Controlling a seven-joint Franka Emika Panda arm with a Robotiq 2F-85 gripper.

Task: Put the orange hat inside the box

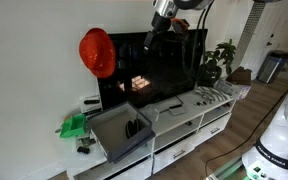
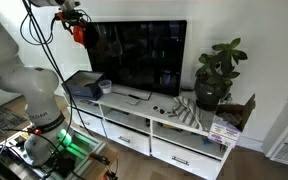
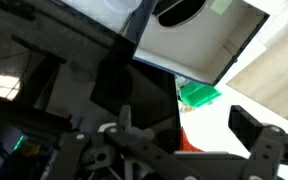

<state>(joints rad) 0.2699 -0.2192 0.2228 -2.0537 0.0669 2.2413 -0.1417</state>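
The orange hat sits high up at the TV's upper left corner in both exterior views. In the wrist view only a sliver of it shows, between the fingers. My gripper hangs in the air close above and in front of the hat. Its fingers are spread wide and look open; I cannot tell whether they touch the hat. The grey box stands on the white cabinet's end, below the hat, and also shows in the wrist view.
A black TV stands on the white drawer cabinet. A small green object lies beside the box. A potted plant and several small items sit at the cabinet's other end.
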